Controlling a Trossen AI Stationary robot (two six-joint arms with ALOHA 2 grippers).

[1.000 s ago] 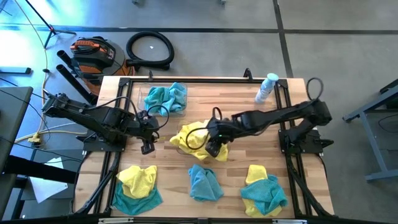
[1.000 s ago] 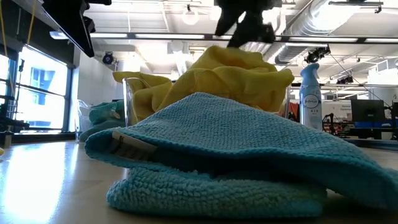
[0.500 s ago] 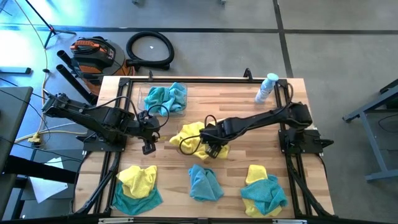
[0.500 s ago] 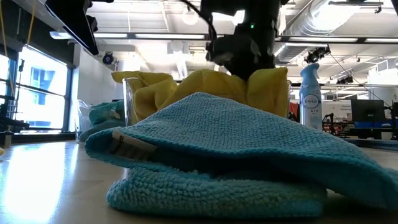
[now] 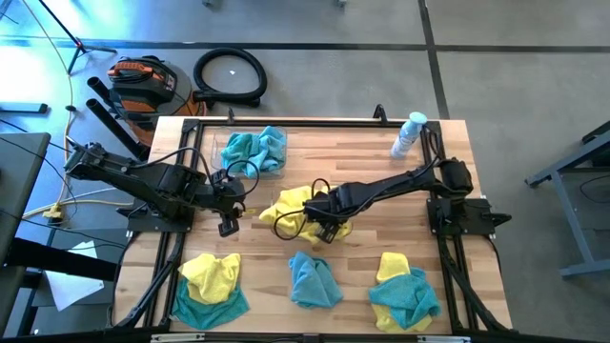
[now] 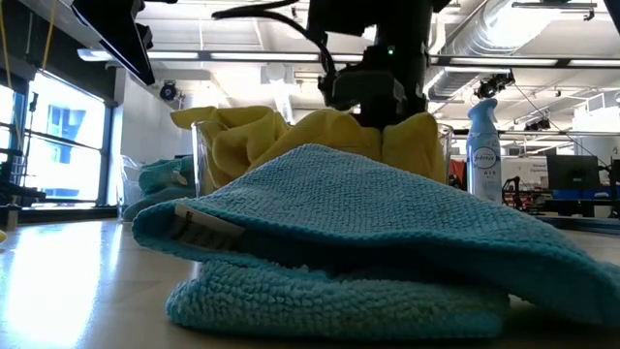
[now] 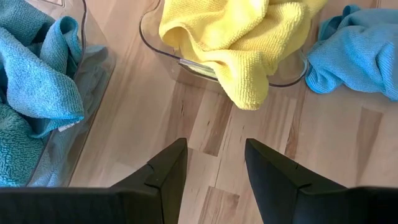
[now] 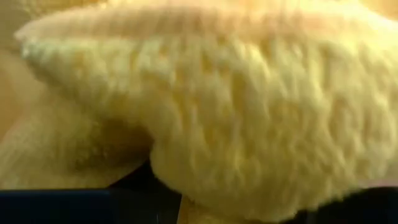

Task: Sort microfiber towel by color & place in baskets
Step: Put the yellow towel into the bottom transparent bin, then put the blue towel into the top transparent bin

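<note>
In the middle of the table, I am pressing my right gripper (image 5: 324, 221) down into the yellow towels (image 5: 291, 208) heaped in the clear basket (image 7: 163, 51); cloth is hiding my fingers, so I cannot tell whether they are gripping anything. My left gripper (image 7: 211, 167) is hovering spread and empty just beside that basket. These towels look light, soft and floppy, so pinching a raised fold should serve best. Teal towels (image 5: 257, 148) are filling the far basket, mixed heaps (image 5: 210, 286) are waiting on the wooden table (image 5: 381, 191), and a spray bottle (image 5: 408, 133) is standing at a far corner.
</note>
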